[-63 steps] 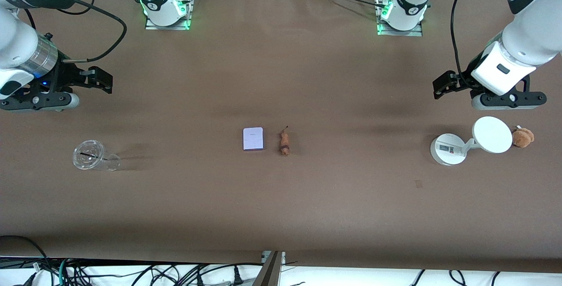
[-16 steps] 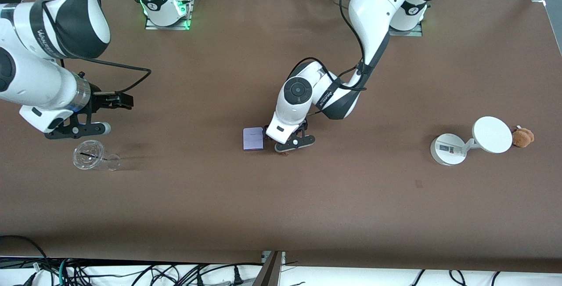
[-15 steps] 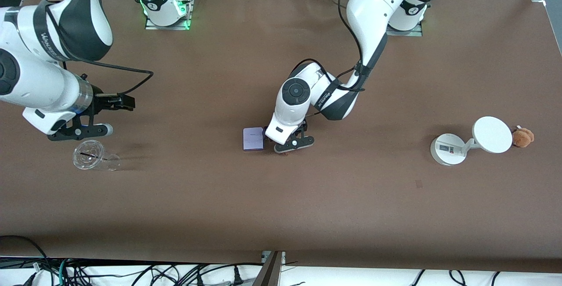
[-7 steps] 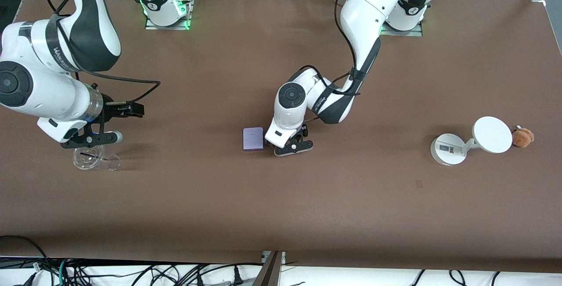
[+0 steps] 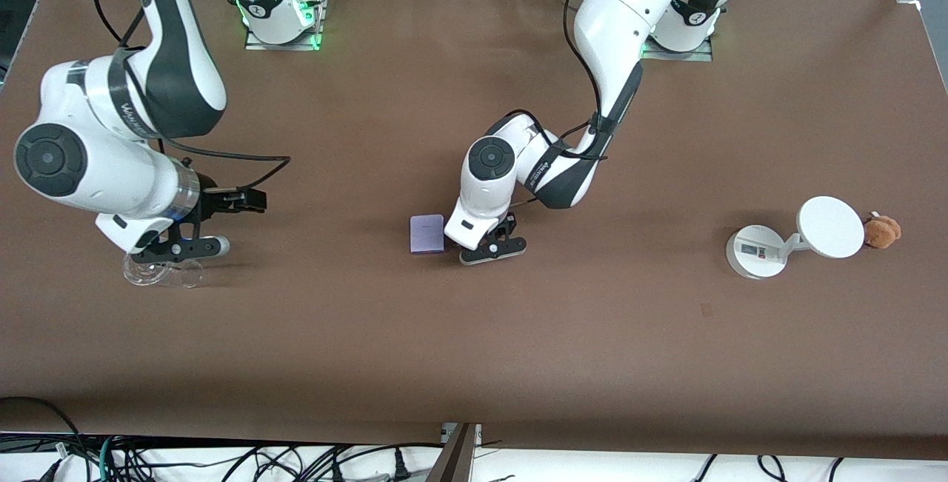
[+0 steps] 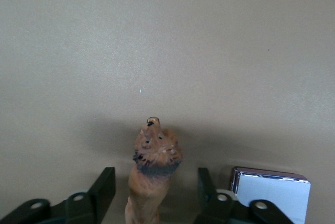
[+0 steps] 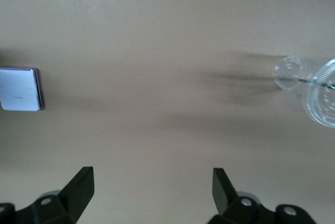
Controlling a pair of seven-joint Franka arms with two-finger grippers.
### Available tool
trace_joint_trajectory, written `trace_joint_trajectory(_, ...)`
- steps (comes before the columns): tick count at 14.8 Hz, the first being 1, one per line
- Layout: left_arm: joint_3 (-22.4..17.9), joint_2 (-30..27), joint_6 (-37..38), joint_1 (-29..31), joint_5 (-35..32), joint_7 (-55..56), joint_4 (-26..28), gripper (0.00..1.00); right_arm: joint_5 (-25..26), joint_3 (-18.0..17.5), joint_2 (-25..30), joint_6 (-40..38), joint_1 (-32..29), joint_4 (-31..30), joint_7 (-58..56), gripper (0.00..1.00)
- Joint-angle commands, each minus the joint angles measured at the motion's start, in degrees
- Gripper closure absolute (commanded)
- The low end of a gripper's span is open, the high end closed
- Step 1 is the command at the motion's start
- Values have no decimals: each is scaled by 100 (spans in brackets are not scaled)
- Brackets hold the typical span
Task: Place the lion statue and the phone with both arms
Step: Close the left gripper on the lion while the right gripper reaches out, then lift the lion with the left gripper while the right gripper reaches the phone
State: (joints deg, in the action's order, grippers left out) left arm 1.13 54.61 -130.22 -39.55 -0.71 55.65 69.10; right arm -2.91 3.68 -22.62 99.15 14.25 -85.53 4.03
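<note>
The lion statue (image 6: 153,164), a small orange-brown figurine with a dark mane band, lies between the fingers of my left gripper (image 6: 155,182), with a gap showing on each side of it. In the front view my left gripper (image 5: 486,248) is down at the table's middle and hides the statue. The phone (image 5: 427,234), a flat pale lavender rectangle, lies right beside that gripper, toward the right arm's end; it also shows as the phone (image 6: 272,195). My right gripper (image 5: 181,248) hangs open and empty over the table by a clear cup, its open jaws (image 7: 152,182) over bare tabletop and the phone (image 7: 20,89) farther off.
A clear plastic cup (image 5: 159,273) stands upright under the right hand, and shows as the cup (image 7: 314,85). A white stand with two round discs (image 5: 785,241) and a tan plush (image 5: 881,230) sit at the left arm's end of the table.
The left gripper's fingers have drawn in around the lion statue. The right arm has swung toward the table's middle and now covers part of the clear cup.
</note>
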Motion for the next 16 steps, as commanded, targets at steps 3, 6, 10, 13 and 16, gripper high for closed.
trace_joint_trajectory(3, -69, 164, 31, -79, -263, 25, -195, 57, -350, -8, -251, 349, 271, 10, 387, 0)
trace_joint_trajectory(6, -60, 155, 40, -61, -254, -132, -195, 100, -342, -8, -638, 789, 526, 1, 669, 0)
trace_joint_trajectory(10, -86, 50, 49, 61, -271, -449, -195, 100, -351, -8, -867, 1053, 649, 10, 678, 0)
trace_joint_trajectory(13, -87, -345, 154, 369, -280, -915, -3, 100, -359, -8, -1104, 1211, 973, 1, 985, 0)
trace_joint_trajectory(16, -87, -802, 584, 659, -289, -994, 182, 100, -359, -8, -1297, 1431, 1290, -8, 1318, 0)
